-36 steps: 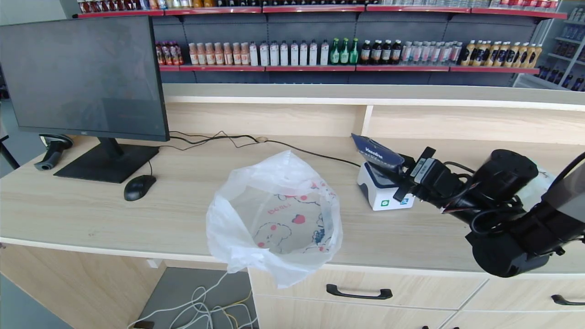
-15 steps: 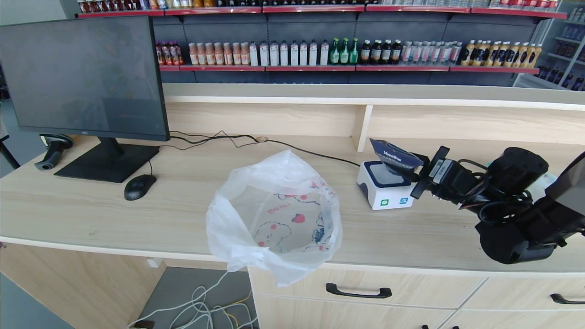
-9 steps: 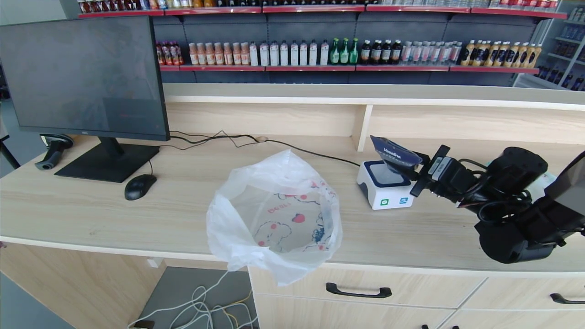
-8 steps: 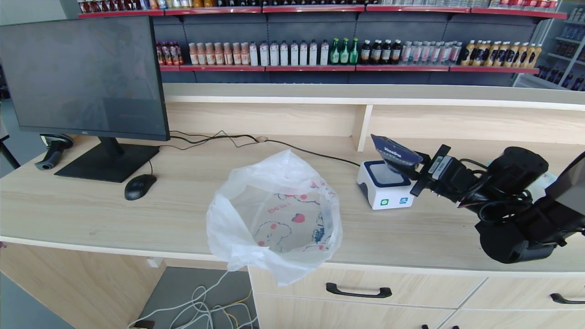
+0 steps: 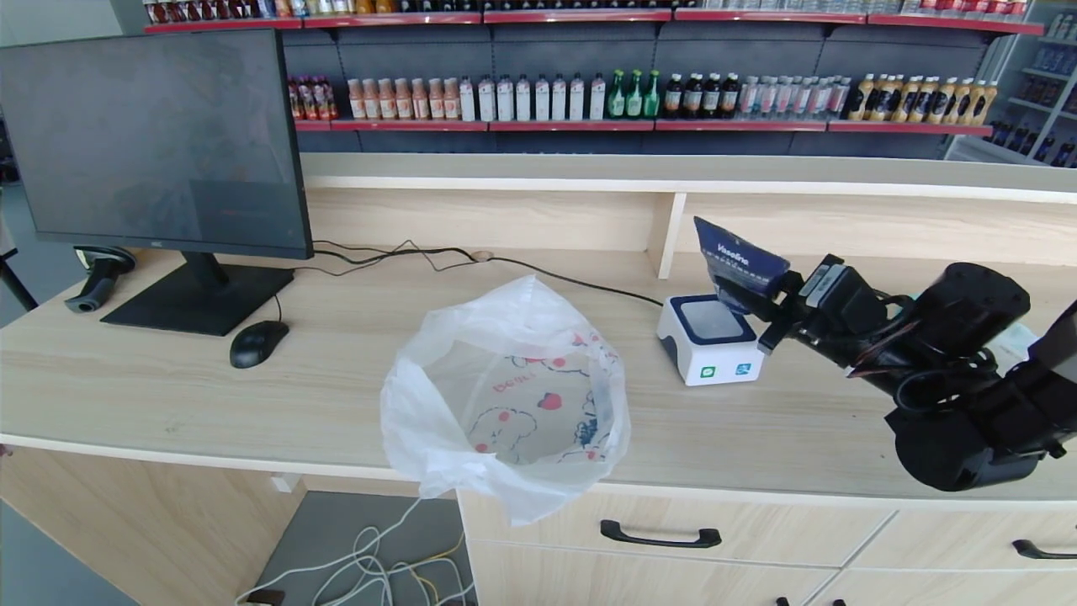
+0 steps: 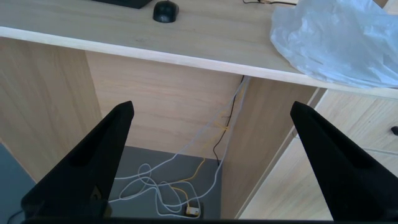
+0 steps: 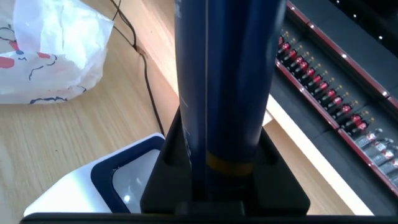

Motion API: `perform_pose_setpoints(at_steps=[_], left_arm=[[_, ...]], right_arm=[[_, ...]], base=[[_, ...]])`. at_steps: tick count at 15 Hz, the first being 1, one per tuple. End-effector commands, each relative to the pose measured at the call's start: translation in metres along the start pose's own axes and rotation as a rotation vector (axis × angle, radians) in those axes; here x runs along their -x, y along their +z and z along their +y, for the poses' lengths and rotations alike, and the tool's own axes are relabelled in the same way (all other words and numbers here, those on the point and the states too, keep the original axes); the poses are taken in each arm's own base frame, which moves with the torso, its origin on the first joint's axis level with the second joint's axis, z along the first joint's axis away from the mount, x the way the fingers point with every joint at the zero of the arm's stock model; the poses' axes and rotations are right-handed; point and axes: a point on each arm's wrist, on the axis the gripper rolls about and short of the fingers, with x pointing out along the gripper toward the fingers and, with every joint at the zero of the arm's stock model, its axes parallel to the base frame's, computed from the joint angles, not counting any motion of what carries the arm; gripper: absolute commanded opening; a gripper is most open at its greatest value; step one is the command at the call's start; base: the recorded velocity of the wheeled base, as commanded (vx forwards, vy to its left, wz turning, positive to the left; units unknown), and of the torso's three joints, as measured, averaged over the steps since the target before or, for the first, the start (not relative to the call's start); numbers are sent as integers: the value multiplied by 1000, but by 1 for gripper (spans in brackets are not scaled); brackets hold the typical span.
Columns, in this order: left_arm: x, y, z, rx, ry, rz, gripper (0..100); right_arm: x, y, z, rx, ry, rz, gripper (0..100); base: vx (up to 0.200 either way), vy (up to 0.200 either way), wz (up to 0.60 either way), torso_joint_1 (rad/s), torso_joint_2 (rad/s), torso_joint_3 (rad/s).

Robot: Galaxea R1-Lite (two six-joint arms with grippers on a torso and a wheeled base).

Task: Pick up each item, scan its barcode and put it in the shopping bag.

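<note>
The dark blue tube (image 5: 739, 264) is held in the air, clamped at its lower end between the fingers of the right gripper (image 5: 764, 296). Its free end tilts up and to the left, away from the gripper. In the right wrist view the tube runs straight out from the jaws, with a gold band just above the grip.

The tube hangs over the right, far part of the scanner (image 5: 711, 341), a white box with a dark-rimmed window on top, and looks clear of it. The right arm comes in from the right, low over the counter (image 5: 336, 379).

To the left of the scanner and nearer, the shopping bag (image 5: 505, 396) stands with its mouth open, clear plastic with red and blue print, its lower part sagging over the counter's near edge.

A black cable (image 5: 580, 286) runs from the scanner to the far left. A mouse (image 5: 257, 343) and a dark monitor (image 5: 160, 139) are at the left, and shelves (image 5: 639, 101) of bottles stand behind.

The left gripper (image 6: 211, 107) is spread wide with nothing between its fingers, on the near side below the counter top.
</note>
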Motion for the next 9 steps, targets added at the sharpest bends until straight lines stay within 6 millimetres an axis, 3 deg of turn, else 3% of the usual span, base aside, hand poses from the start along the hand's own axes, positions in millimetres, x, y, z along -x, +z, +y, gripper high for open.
perform_pose_setpoints(at_steps=[1,4,9], left_arm=[[0,0,0,0,2,0,100],[0,0,0,0,0,0,100],[0,0,0,0,0,0,100]], right_arm=[[-1,24,1,-47,-53,4,0],[-5,51,17,-112,-70,-3,0],[19,80,19,-279,-164,59,0]], base=[[0,0,0,0,0,0],[0,0,0,0,0,0],[0,0,0,0,0,0]])
